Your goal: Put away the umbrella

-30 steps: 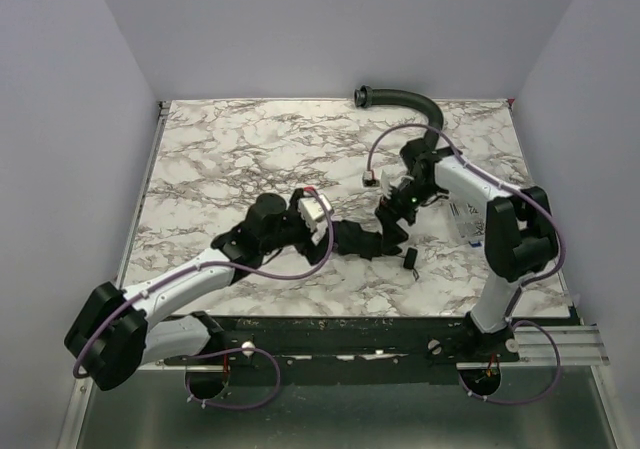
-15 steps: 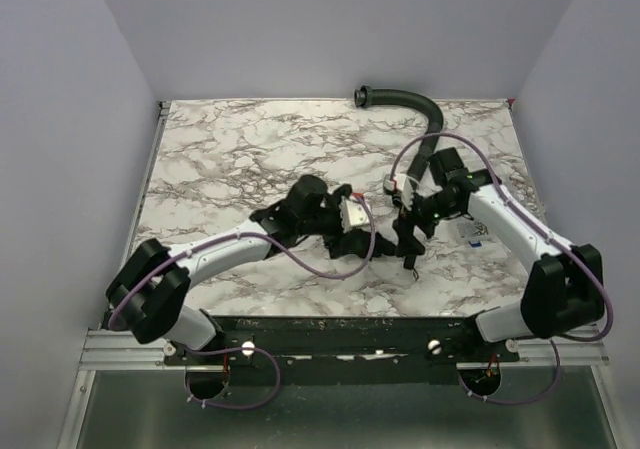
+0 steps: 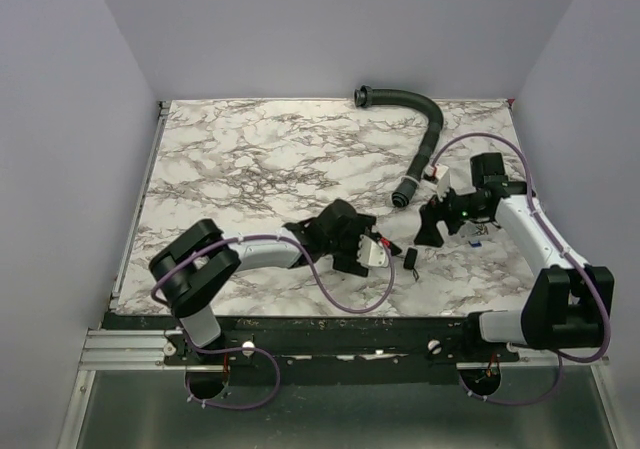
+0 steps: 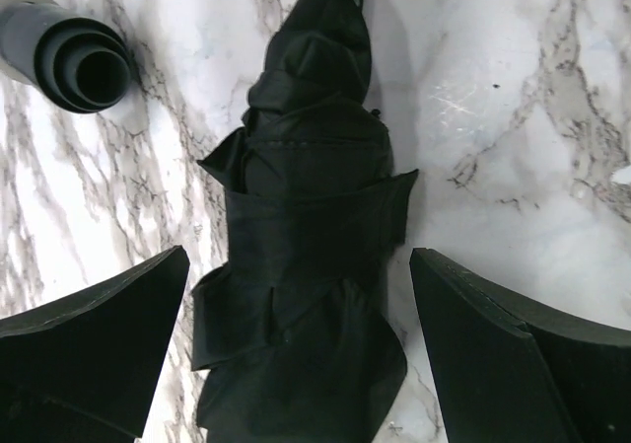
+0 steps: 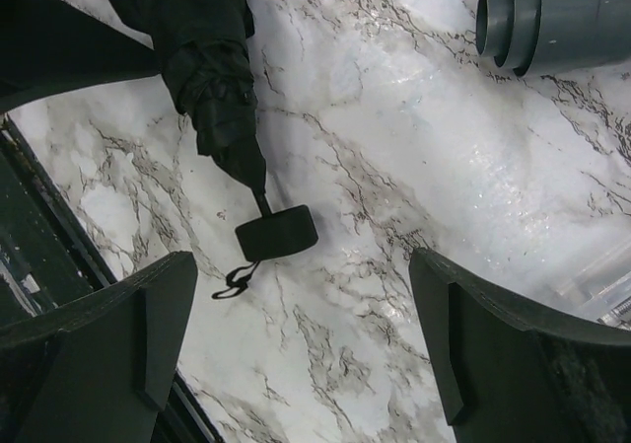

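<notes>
The umbrella (image 4: 306, 265) is a folded black fabric bundle lying on the marble table (image 3: 240, 159). In the left wrist view it lies between my left gripper's (image 4: 296, 364) open fingers (image 4: 99, 344), with a gap on each side. From above, my left gripper (image 3: 368, 249) covers the bundle and only the small black handle (image 3: 410, 259) shows. My right gripper (image 3: 430, 229) hangs open to the right of the handle. In the right wrist view the handle (image 5: 276, 234) and its strap (image 5: 235, 280) lie ahead of my right gripper (image 5: 306, 354), which has only bare marble between its fingers.
A curved black corrugated hose (image 3: 425, 129) lies at the back right; its open end (image 4: 84, 63) is close to the umbrella (image 5: 212, 78). A white packet (image 3: 470, 232) lies beside the right arm. The table's front edge (image 5: 39, 226) is near.
My left gripper has swung right and toward the near edge, over the umbrella, and has stayed wide open. My right gripper has drawn back to the right, away from the umbrella.
</notes>
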